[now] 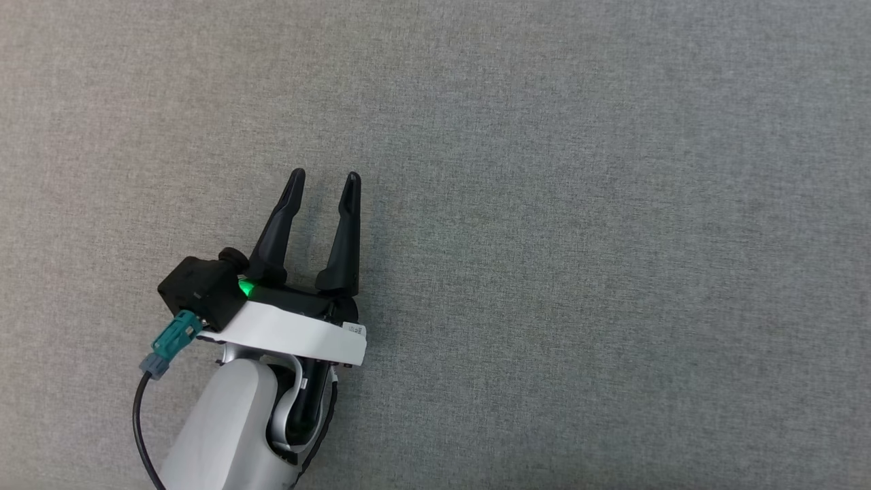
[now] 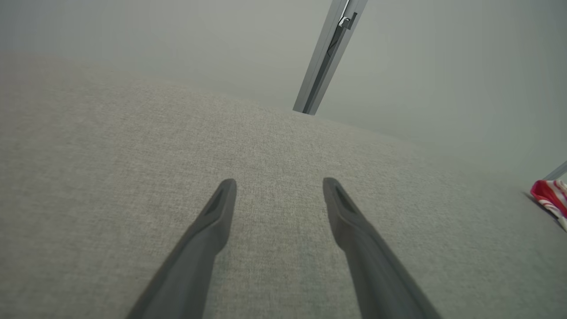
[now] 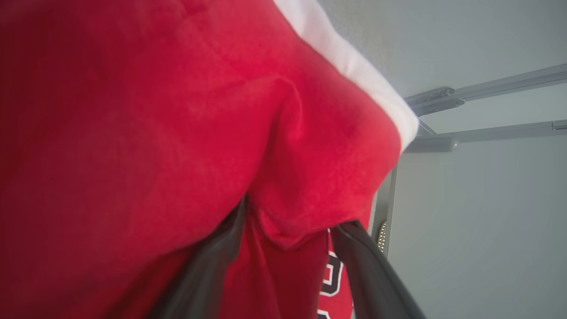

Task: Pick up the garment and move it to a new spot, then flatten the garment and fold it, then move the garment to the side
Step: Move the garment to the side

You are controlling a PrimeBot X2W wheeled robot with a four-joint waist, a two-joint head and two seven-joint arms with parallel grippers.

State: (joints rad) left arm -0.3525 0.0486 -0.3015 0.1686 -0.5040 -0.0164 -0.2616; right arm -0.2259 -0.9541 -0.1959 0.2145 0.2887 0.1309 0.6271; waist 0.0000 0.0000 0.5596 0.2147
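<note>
A grey surface of finely woven fabric is lying flat and even before the robot, matte and lightly speckled. Nearest in the head view, a pale, rounded forearm is rising from the bottom edge; a black cable is curling beside it into a teal plug; a flat white collar is capping the wrist, and a small green light is glowing just above it. Beyond the collar, the left gripper is hovering over the bare weave; its two long, dark, tapering fingers are standing wide apart and holding nothing. The left wrist view is showing the same gripper spread wide, its matte plastic tips pointing across the weave.

In the right wrist view, the right gripper is pushing up into the garment, a soft red jersey knit. Its smooth dark fingers are standing well apart; a loose fold is hanging between them, and cloth is draping over the tips and hiding them. A white band is edging the red, and black-and-white lettering is peeking out between the fingers.

Farther off, in the left wrist view, the garment is showing as a red-and-white crumple at the surface's far right edge, well apart from the left gripper. Past the surface, a slim grey metal rail is slanting up against a plain pale wall.
</note>
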